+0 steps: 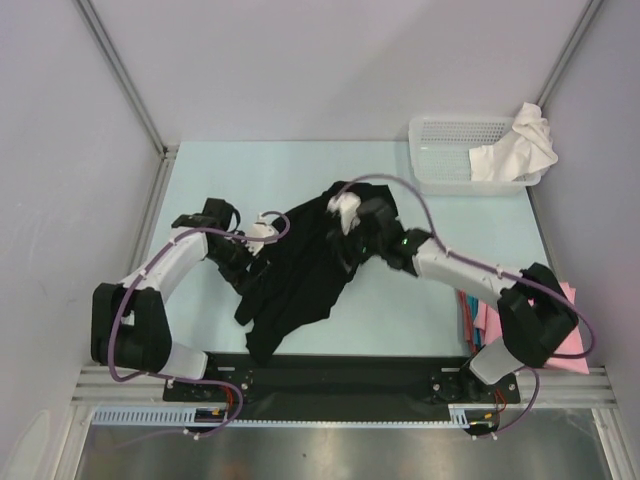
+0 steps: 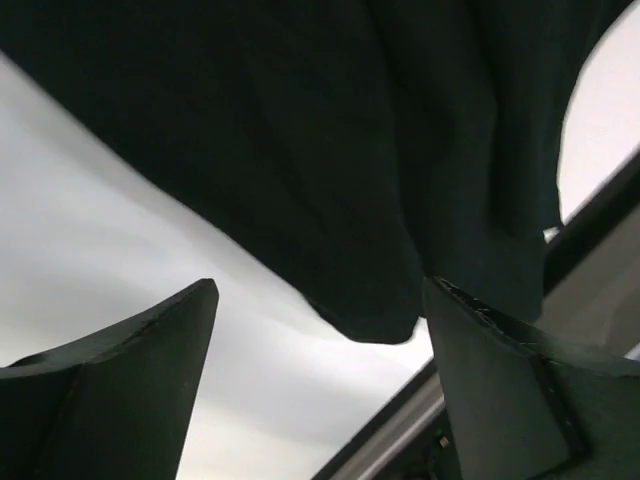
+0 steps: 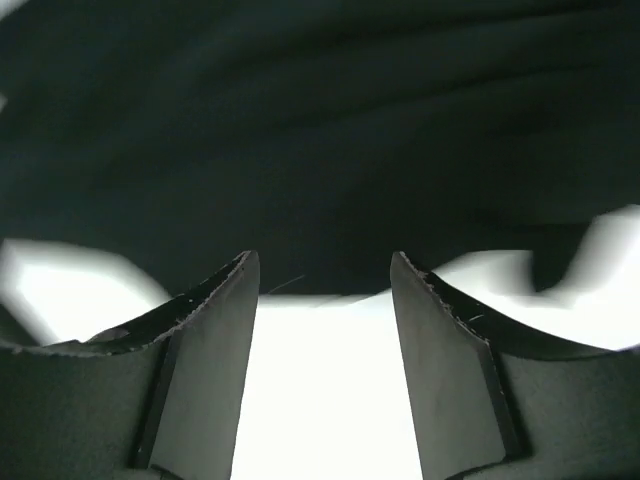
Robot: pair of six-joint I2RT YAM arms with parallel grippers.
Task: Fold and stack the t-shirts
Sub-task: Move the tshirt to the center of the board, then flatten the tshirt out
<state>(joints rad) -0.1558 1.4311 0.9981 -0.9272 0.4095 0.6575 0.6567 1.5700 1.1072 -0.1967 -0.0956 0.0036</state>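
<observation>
A large black t-shirt point(image 1: 300, 275) lies crumpled in the middle of the table. My left gripper point(image 1: 248, 262) is at its left edge. In the left wrist view it point(image 2: 320, 290) is open, and the black cloth point(image 2: 330, 130) hangs just past the fingertips with nothing between them. My right gripper point(image 1: 352, 232) hovers above the shirt's upper right part. In the right wrist view it point(image 3: 322, 258) is open, with the black cloth point(image 3: 320, 140) just beyond its tips. A white t-shirt point(image 1: 522, 148) drapes over the basket's right end. Pink and red t-shirts point(image 1: 572, 338) lie at the right edge.
A white mesh basket point(image 1: 450, 150) stands at the back right of the table. The right arm's base point(image 1: 530, 320) partly covers the pink and red pile. Grey walls close in the table at the back and both sides.
</observation>
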